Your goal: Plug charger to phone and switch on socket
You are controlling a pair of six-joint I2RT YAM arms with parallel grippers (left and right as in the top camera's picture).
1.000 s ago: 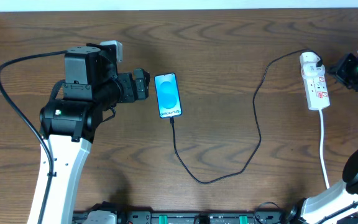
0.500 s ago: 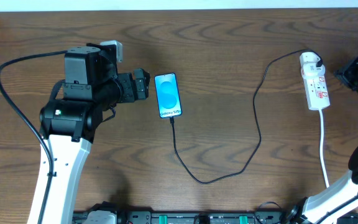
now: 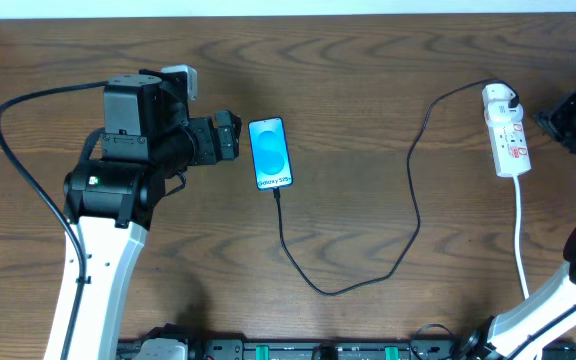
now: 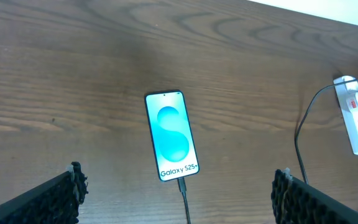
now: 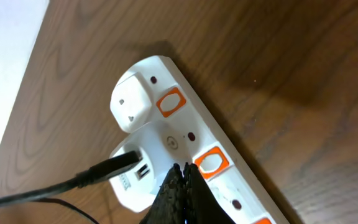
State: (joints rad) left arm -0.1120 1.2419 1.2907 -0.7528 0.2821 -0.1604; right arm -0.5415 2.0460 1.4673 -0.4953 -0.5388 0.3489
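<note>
Robot lab bench: wood-grain table (image 3: 368, 60), left arm (image 3: 98, 240), right arm (image 3: 568, 290) mounted.

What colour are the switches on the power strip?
The switches are orange, on the white socket; the right wrist view shows them best.

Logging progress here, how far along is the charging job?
Done: the charger runs from the phone into the socket. In hand: the right gripper, shut, hovers by an orange switch. Left: pressing it; I can't tell whether it is on.
</note>
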